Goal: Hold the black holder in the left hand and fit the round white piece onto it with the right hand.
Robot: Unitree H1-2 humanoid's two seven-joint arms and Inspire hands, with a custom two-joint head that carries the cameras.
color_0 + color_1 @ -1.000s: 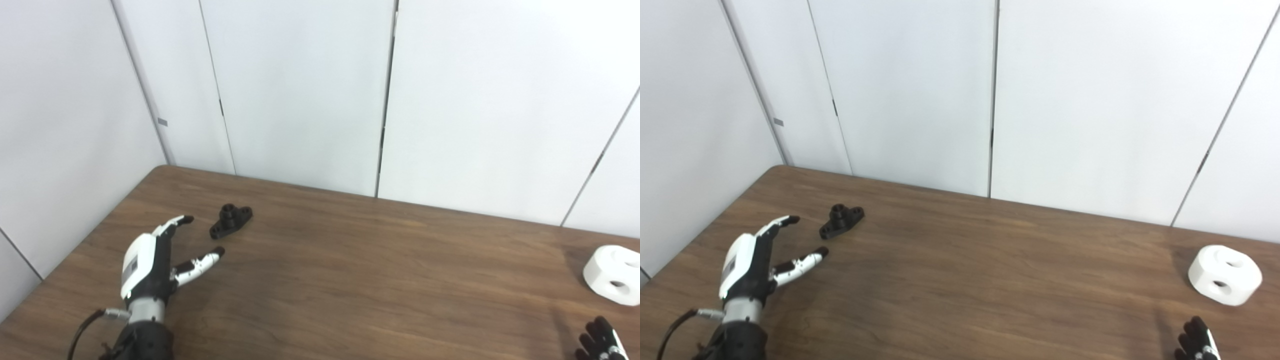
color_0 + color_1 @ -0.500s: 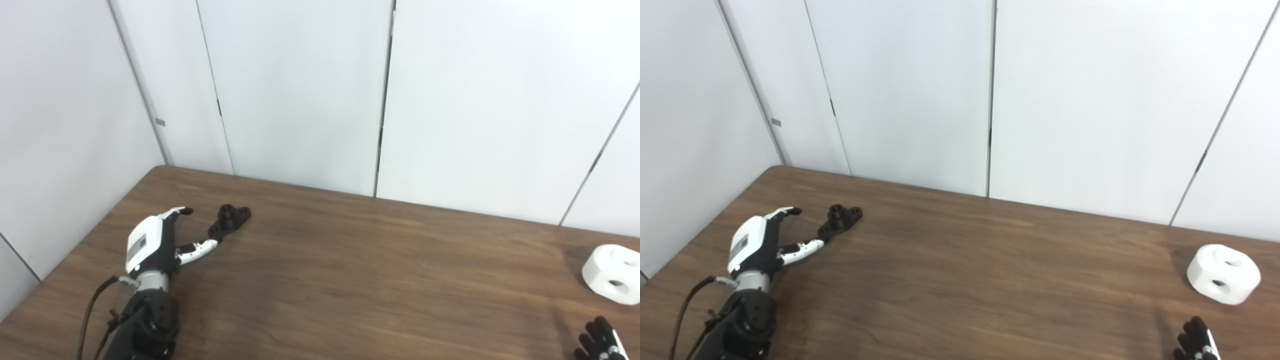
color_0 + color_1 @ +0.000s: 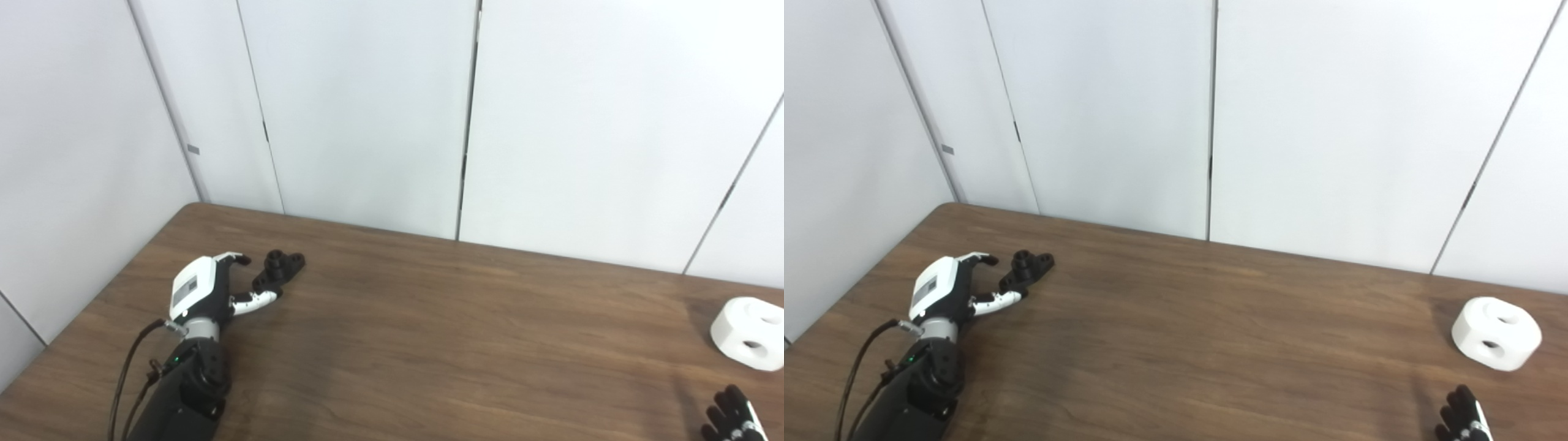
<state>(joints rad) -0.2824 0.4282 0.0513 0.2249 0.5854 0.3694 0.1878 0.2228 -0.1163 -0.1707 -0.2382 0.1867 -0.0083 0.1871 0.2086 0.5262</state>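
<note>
The small black holder (image 3: pixel 280 269) lies flat on the brown table (image 3: pixel 429 331) near its far left corner. My left hand (image 3: pixel 208 288) reaches up to it with fingers apart, open. Its thumb (image 3: pixel 260 299) lies just in front of the holder's near end, and its other fingers (image 3: pixel 236 259) curl to the holder's left. The round white piece (image 3: pixel 1496 333), with round holes in its top and side, sits at the far right of the table. Only the dark fingertips of my right hand (image 3: pixel 1462 418) show at the bottom right corner, below the white piece.
White wall panels (image 3: pixel 367 110) stand right behind the table's far edge and along its left side. A black cable (image 3: pixel 125 380) loops off my left forearm near the table's left front.
My left hand has slid forward across the table to the black holder, its thumb now beside the holder's near end. The right hand and the white piece stay put; the camera has shifted slightly.
</note>
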